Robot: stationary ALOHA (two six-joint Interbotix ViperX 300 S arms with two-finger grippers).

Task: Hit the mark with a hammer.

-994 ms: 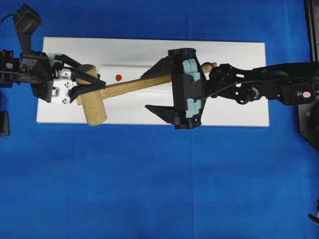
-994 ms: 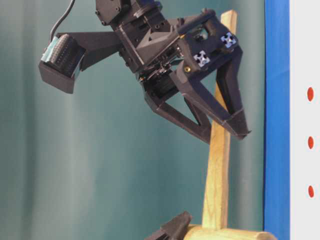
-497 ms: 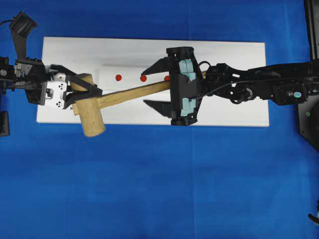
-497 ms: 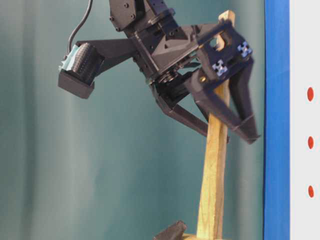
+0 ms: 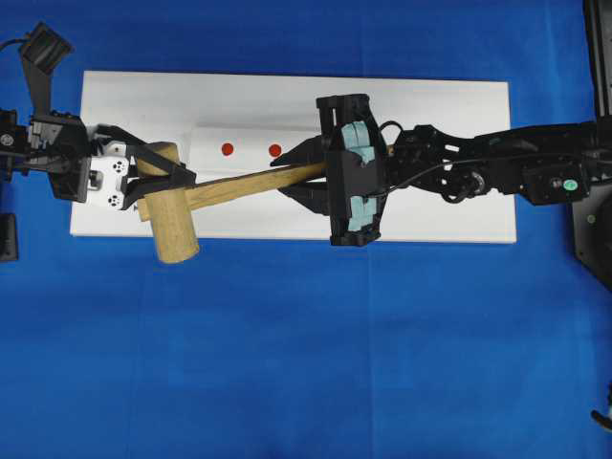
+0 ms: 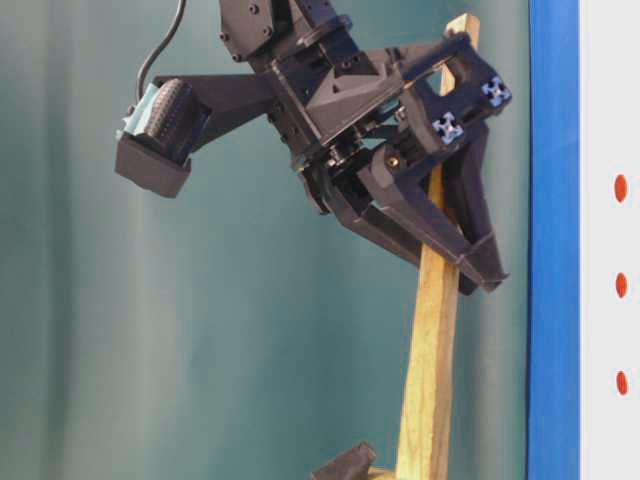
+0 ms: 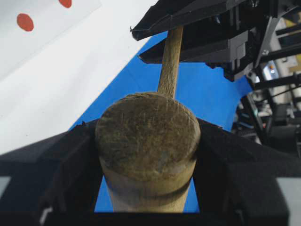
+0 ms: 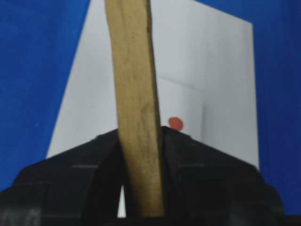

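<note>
From overhead, the hammer (image 5: 206, 196) lies slantwise over the white board (image 5: 459, 115), just below two red dots (image 5: 251, 150). The left hand (image 5: 158, 172) grasps its head; the right hand (image 5: 301, 172) clenches its handle. The right wrist view shows the fingers (image 8: 176, 155) pressing both handle sides.

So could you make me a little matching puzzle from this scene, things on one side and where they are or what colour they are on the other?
Things:
1. hammer head
2. hammer handle
3. red dots
4. cloth

Descriptions:
A. blue, covering the table
B. printed on the white board
C. between the left gripper's fingers
D. clamped in the right gripper

Pairs: 1-C, 2-D, 3-B, 4-A
</note>
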